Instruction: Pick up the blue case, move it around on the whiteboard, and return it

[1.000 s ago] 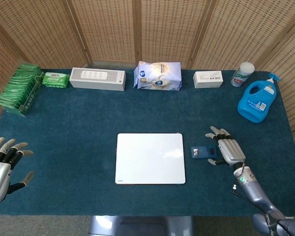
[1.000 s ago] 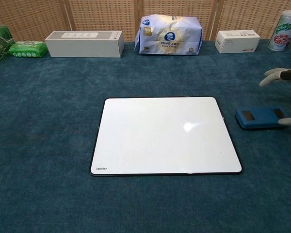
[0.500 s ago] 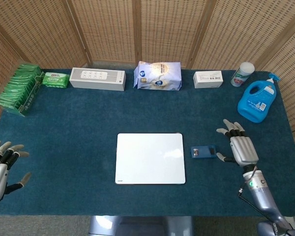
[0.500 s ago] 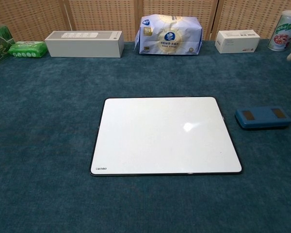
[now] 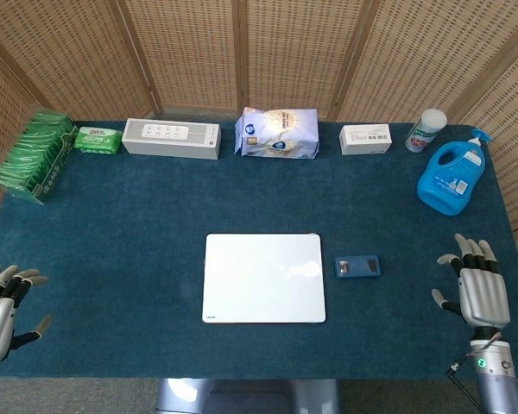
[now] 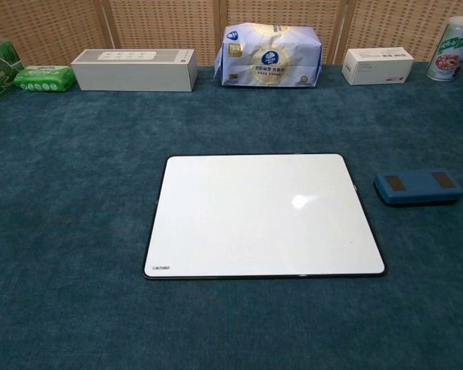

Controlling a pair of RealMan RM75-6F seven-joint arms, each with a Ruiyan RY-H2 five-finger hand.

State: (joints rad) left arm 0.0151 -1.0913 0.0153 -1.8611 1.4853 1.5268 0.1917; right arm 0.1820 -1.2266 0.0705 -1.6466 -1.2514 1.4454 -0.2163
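Observation:
The small blue case lies flat on the teal cloth just right of the whiteboard, touching neither hand. My right hand hovers open near the table's front right corner, well to the right of the case, fingers spread and empty. At the front left edge my left hand is also open and empty. Neither hand appears in the chest view.
Along the back edge stand green packets, a green wipes pack, a long white box, a white-blue bag, a small white box and a canister. A blue detergent bottle stands at the right.
My right hand has drawn back from beside the case toward the front right corner and left the chest view. My left hand has slid lower at the left edge. The case stayed put.

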